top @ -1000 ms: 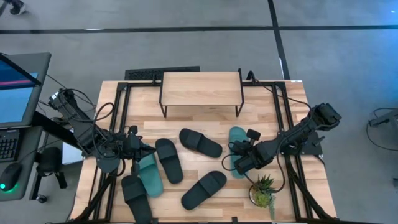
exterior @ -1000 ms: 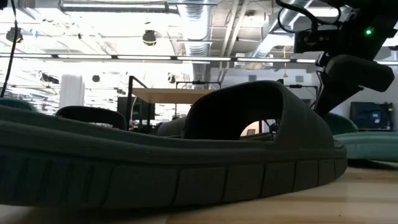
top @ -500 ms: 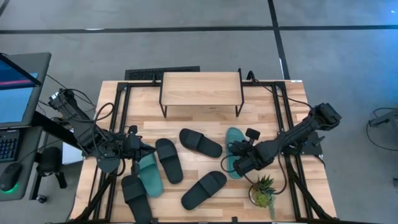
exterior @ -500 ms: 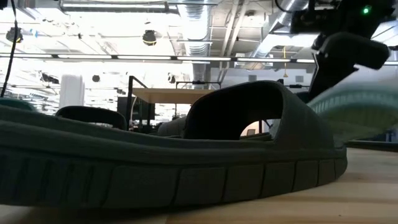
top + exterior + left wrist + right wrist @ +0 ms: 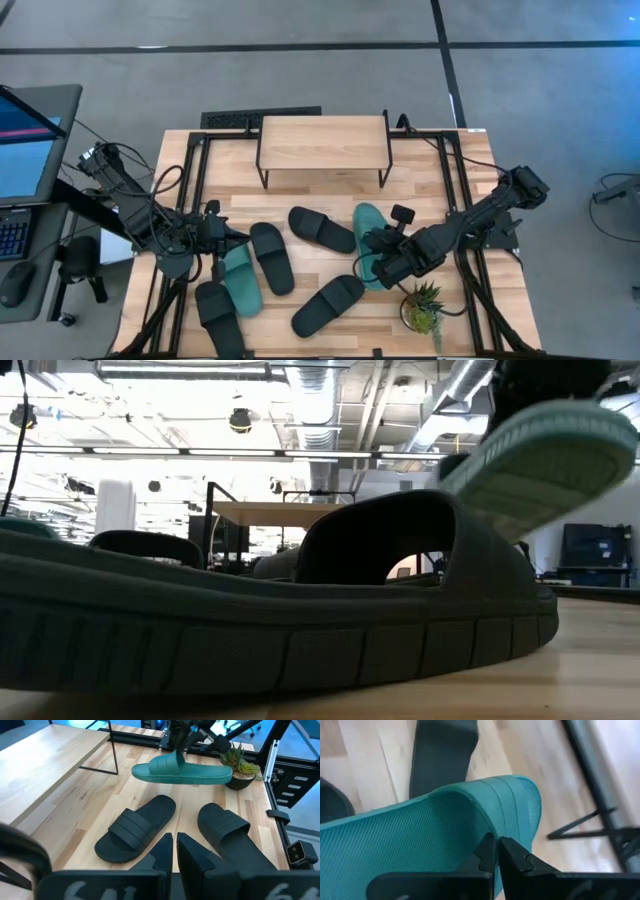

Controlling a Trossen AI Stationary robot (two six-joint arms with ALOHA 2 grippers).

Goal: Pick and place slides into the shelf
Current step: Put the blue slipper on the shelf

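My right gripper (image 5: 384, 252) is shut on a teal slide (image 5: 367, 236), held in the air over the table's right half; it also shows in the left wrist view (image 5: 180, 770) and, sole showing, in the low view (image 5: 540, 460). My left gripper (image 5: 232, 240) is shut and empty, high over the table's left half beside the second teal slide (image 5: 240, 282). Several black slides lie flat on their soles: (image 5: 322, 228), (image 5: 271, 257), (image 5: 328, 305). The shelf (image 5: 323, 145) stands on its thin black legs at the far middle. My right gripper pinches the teal slide's wide strap (image 5: 512, 815) between its two fingers, at the strap's edge over the footbed (image 5: 395, 850). The fingers come from above, slanting down. The slide is lifted clear of the table, and the low view shows its sole tilted.
A small potted plant (image 5: 423, 308) stands near the front right, close under my right arm. A fourth black slide (image 5: 218, 315) lies at the front left. The nearest black slide (image 5: 280, 610) fills the low view. Bare wood lies between the shelf and the slides.
My right gripper has lifted the teal slide off the table and carried it up and a little toward the table's left. The slide lay on the table a second ago; now it hangs clear with its sole tipped into the low view.
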